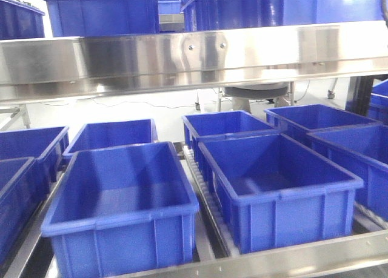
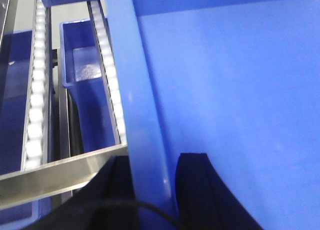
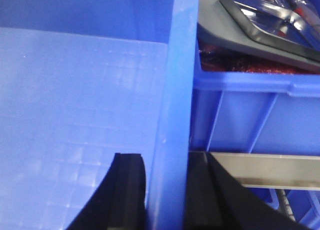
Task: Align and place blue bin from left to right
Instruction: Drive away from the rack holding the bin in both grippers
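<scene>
The left gripper stands astride one wall of the blue bin. One black finger is outside the wall and the other is inside the bin. Both lie close against the plastic, so the jaws are closed on the wall with only its thickness between them. Outside this wall, two roller tracks with white rollers run away from the camera, a steel rail crosses in front of them, and a lower bin sits between the tracks. The right gripper holds a wall of the blue bin in the same manner: one finger is inside, the other outside, and both are tight to the wall. Just beside this wall there is a neighbour bin that carries a grey tray and something red which I cannot identify. In the front view, a left bin and a right bin stand side by side on the rack, with more bins behind them, all under a steel beam. Neither arm appears there, so I cannot tell which of these bins is the held one.
</scene>
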You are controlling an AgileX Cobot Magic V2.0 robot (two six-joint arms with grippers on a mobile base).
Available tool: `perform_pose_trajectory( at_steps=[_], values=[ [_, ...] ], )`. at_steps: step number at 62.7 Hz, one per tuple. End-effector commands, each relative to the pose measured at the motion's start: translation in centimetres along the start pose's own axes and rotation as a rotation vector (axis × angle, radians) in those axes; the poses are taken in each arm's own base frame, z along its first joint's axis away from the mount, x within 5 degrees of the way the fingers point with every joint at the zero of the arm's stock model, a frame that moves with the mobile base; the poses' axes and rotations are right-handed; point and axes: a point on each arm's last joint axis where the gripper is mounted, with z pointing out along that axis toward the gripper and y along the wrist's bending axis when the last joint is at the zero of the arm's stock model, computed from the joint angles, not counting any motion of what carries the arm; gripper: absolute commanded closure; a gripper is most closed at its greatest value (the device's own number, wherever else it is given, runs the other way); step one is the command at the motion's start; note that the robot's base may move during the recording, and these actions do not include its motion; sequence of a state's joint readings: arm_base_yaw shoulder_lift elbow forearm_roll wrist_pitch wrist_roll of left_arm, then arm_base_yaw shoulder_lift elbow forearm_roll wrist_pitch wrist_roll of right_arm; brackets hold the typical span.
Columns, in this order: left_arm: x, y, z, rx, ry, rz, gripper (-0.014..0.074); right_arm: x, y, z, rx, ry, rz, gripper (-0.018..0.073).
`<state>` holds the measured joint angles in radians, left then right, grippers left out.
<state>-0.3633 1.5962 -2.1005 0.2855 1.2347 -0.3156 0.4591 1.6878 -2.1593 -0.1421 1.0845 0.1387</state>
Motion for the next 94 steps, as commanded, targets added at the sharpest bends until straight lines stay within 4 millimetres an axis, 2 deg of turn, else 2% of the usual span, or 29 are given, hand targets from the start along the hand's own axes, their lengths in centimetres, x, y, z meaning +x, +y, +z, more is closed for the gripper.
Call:
perform_pose_trajectory(
  at_steps=[1,94],
  values=[
    [-0.95,0.03,-0.66,0.017,-0.097,0.023,0.061,-1.35,-1.05,-2.18,0.061,-0.124,-0.047,0.0634],
    [-0.95,0.03,-0.66,0.017,-0.097,0.023,0.061,-1.35,-1.05,-2.18,0.061,-0.124,-0.047,0.0634]
  ],
)
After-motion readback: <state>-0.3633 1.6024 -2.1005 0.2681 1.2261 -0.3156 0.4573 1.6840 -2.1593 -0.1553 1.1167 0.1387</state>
